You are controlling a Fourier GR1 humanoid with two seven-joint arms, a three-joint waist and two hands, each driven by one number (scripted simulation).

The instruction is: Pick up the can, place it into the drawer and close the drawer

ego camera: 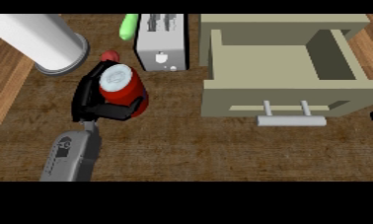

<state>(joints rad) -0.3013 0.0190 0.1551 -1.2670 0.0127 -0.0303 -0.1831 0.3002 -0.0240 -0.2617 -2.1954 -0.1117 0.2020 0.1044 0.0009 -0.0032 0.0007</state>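
Note:
A red can (125, 89) with a pale lid stands upright on the wooden counter, left of centre. My left hand (96, 100) wraps it from the left and below, black fingers and thumb curled round its body. The beige drawer (282, 98) stands pulled open at the right, its inside bare, with a grey bar handle (290, 118) on its front. My right hand shows only a black tip at the right edge.
A white toaster (162, 45) stands behind the can, a green object (129, 25) beside it. A large white cylinder (40, 40) lies at the far left. A small red thing (110, 55) peeks out behind the can.

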